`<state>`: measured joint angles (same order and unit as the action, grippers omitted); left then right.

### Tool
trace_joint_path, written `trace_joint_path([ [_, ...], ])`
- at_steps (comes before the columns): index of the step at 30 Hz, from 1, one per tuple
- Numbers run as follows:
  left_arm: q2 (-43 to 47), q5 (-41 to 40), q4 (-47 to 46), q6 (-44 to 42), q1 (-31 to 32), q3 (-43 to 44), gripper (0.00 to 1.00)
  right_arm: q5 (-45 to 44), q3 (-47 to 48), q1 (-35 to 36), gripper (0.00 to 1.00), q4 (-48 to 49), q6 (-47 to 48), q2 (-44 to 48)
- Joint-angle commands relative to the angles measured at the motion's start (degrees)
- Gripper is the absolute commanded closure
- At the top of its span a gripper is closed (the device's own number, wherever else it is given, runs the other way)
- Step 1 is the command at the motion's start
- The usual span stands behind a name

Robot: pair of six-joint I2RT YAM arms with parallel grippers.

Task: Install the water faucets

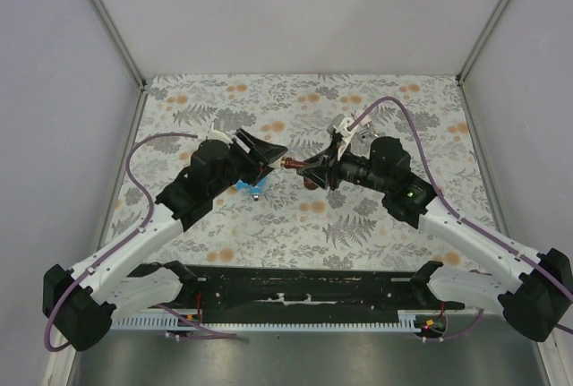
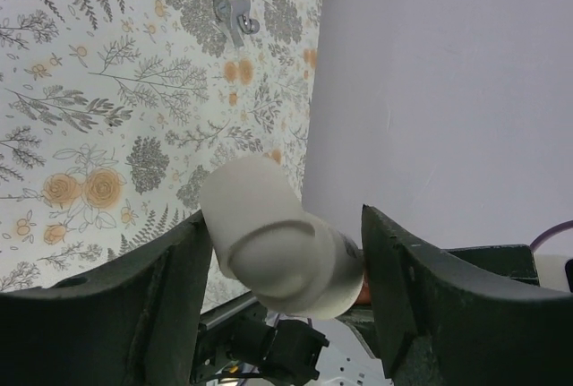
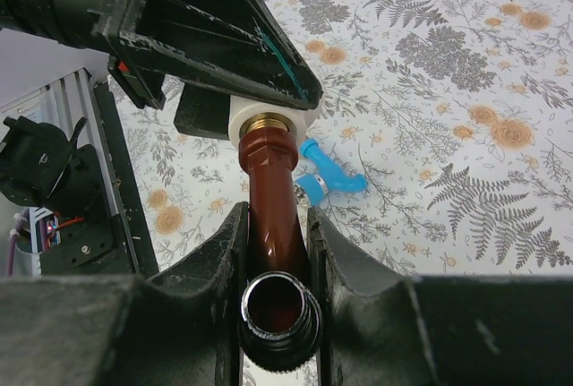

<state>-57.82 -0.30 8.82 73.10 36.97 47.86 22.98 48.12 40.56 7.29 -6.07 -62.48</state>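
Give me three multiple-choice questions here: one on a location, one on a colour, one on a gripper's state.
1. Where is the blue faucet? A) lying on the table B) in a gripper C) screwed into a fitting
2. What colour is the faucet in the right gripper? A) white B) reddish-brown C) green
3. The right gripper is: A) open and empty B) out of view C) shut on the faucet
Answers: 1 A, it lies loose on the cloth; 2 B, its body shows brown; 3 C, both fingers press its sides.
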Motion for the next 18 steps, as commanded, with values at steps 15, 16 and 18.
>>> trace_joint_path([
  [15, 9.5, -2.4, -46.6, 0.7, 0.0, -20.9, 0.98, -0.1, -5.1, 1.1, 1.0, 23.1, -30.6, 0.6],
  [16, 10.1, -2.0, -49.5, -1.5, 0.0, -21.6, 0.98, 0.4, -4.8, 1.1, 1.0, 23.5, -32.2, 0.6],
  [18, 11.5, -0.5, -54.7, -8.0, 0.0, -22.7, 0.98, 1.5, -4.3, 1.1, 1.0, 24.3, -35.8, 0.1],
])
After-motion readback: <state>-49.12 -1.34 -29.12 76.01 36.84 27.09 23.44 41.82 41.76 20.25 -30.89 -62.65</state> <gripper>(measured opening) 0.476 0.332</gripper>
